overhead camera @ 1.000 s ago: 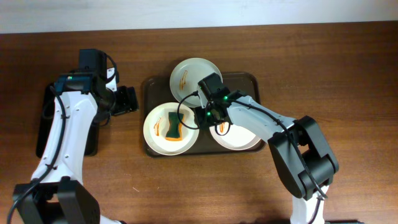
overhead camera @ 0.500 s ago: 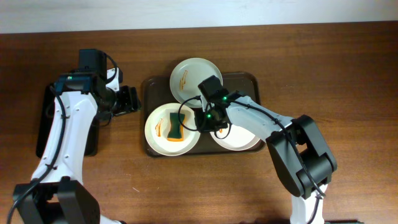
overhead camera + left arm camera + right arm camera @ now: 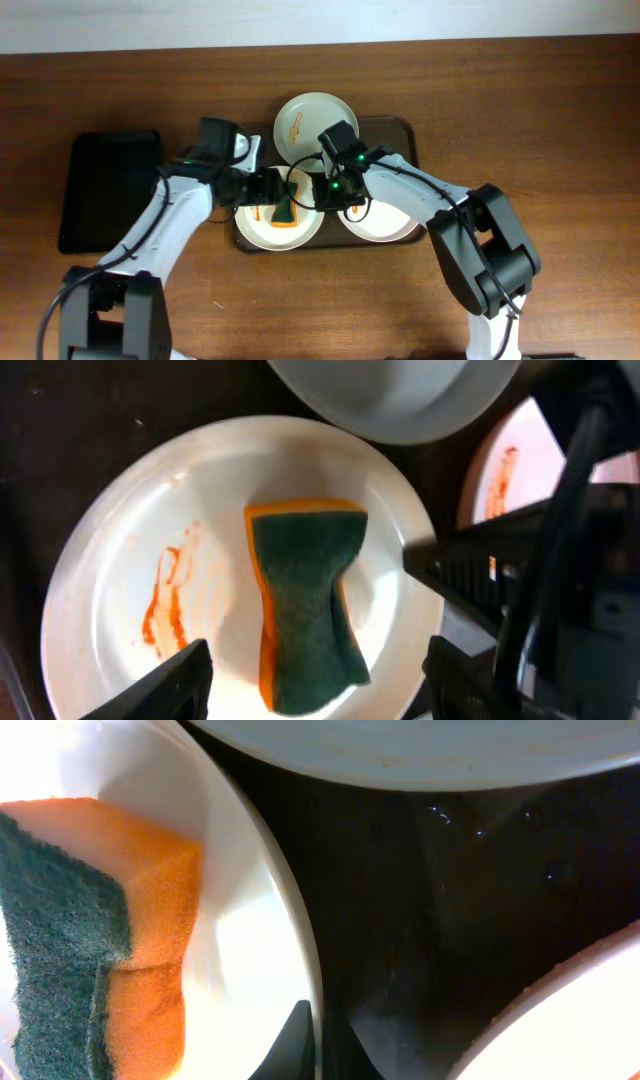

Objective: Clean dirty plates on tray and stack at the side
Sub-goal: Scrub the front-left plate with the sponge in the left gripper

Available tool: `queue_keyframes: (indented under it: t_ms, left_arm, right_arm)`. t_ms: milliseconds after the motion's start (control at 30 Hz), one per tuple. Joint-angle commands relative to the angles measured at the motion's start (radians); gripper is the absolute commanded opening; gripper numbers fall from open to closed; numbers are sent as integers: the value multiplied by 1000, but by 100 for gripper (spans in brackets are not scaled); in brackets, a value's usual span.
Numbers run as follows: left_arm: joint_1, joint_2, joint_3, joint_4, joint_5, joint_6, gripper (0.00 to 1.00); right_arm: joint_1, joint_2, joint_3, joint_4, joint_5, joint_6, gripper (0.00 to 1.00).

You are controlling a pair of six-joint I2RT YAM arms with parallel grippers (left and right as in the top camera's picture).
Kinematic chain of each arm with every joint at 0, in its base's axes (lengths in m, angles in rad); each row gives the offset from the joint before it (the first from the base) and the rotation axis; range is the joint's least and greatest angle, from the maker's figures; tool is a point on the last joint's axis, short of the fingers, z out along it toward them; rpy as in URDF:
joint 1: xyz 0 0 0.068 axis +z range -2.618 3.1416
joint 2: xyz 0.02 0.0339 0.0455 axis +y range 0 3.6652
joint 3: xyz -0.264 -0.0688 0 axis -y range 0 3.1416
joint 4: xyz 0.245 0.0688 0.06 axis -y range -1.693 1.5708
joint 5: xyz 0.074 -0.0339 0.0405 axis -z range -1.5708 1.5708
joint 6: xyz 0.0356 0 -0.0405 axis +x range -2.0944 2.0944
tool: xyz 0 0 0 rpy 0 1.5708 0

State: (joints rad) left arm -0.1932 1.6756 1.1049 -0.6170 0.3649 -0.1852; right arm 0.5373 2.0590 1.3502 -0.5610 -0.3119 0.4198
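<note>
Three dirty plates lie on the dark brown tray (image 3: 402, 130). The near-left plate (image 3: 262, 225) has orange sauce streaks (image 3: 165, 600) and carries a green and orange sponge (image 3: 305, 600). My left gripper (image 3: 275, 187) hovers open over the sponge, one finger on each side (image 3: 320, 682). My right gripper (image 3: 335, 190) is shut on this plate's right rim (image 3: 322, 1040). The far plate (image 3: 313, 125) shows sauce streaks. The right plate (image 3: 390, 225) lies partly under my right arm, with a streak visible in the left wrist view (image 3: 503, 470).
A smaller black tray (image 3: 108, 190) lies at the left of the wooden table. My two arms meet close together over the brown tray's middle. Bare dark tray floor (image 3: 450, 900) shows between the plates.
My left arm has swung right from above the black tray to over the sponge on the near-left plate. My right gripper stays at that plate's rim.
</note>
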Motion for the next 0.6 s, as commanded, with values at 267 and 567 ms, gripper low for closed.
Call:
queue_keyframes:
  t_ms: [267,567]
  left_arm:
    - [-23,117,-11,31,-4,-83,58]
    - [-53,177,-11,97,6,-83,43]
  right_arm:
    - [6,27,-2,-11,5,-11,4]
    - [6,27,-2,-11,5,-11,4]
